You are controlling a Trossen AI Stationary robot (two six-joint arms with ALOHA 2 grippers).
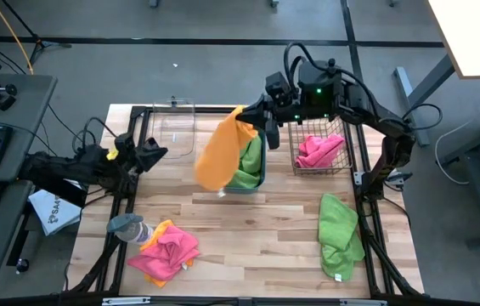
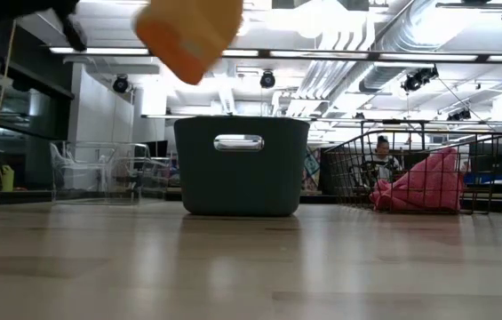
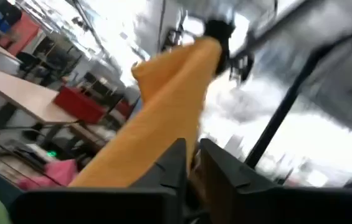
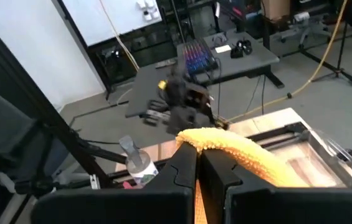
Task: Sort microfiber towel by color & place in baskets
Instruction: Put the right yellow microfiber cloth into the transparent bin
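Orange towel (image 1: pixel 217 157) hangs high over the bench (image 1: pixel 256 234), pinched in the right gripper (image 1: pixel 252 123).
Its fingers are clenched on one top corner, and the rest of the cloth droops down next to the teal tub (image 1: pixel 248 166), which already has a green towel (image 1: pixel 245 163) in it. The clear bin (image 1: pixel 174 127) sits just beside it with nothing showing inside, and I think the orange one belongs there. The wire basket (image 1: pixel 320 146) holds a pink towel (image 1: pixel 319 150). The cloth is soft, light and floppy, so it will swing and fold. Grabbing a bunched edge works best. The left gripper (image 1: pixel 150 155) is moving by the bench edge; I cannot tell how it stands.
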